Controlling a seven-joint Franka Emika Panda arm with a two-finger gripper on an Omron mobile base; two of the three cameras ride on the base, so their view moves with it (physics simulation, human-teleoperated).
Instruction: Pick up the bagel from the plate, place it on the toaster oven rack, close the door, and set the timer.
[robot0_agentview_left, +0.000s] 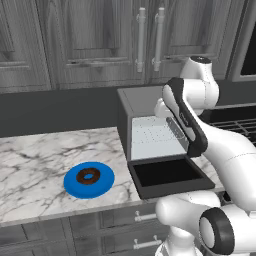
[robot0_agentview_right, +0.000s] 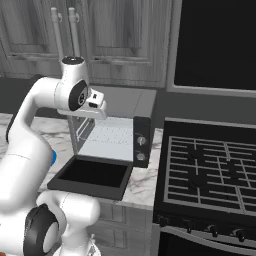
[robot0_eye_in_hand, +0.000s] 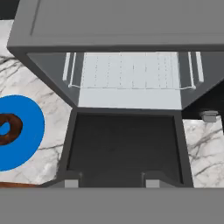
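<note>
The bagel (robot0_agentview_left: 89, 176), a small dark brown ring, lies on the blue plate (robot0_agentview_left: 75, 188) on the marble counter, left of the toaster oven. The door (robot0_agentview_left: 167, 175) is dropped flat, and the pale wire rack (robot0_agentview_left: 152, 134) inside is bare. My gripper (robot0_agentview_right: 96, 110) hangs above the oven's front and looks down into it. In the hand view its fingertips (robot0_eye_in_hand: 72, 181) stand apart over the door (robot0_eye_in_hand: 124, 144) with nothing between them. The rack (robot0_eye_in_hand: 131, 70) sits beyond, and the bagel (robot0_eye_in_hand: 8, 129) and plate (robot0_eye_in_hand: 28, 146) lie at the left edge.
Two knobs (robot0_agentview_right: 141, 149) sit on the oven's right front panel. A gas stove (robot0_agentview_right: 210, 170) stands right of the oven. Wood-grain cabinets (robot0_agentview_left: 100, 40) line the wall behind. The counter's front edge (robot0_agentview_left: 60, 212) runs just before the plate.
</note>
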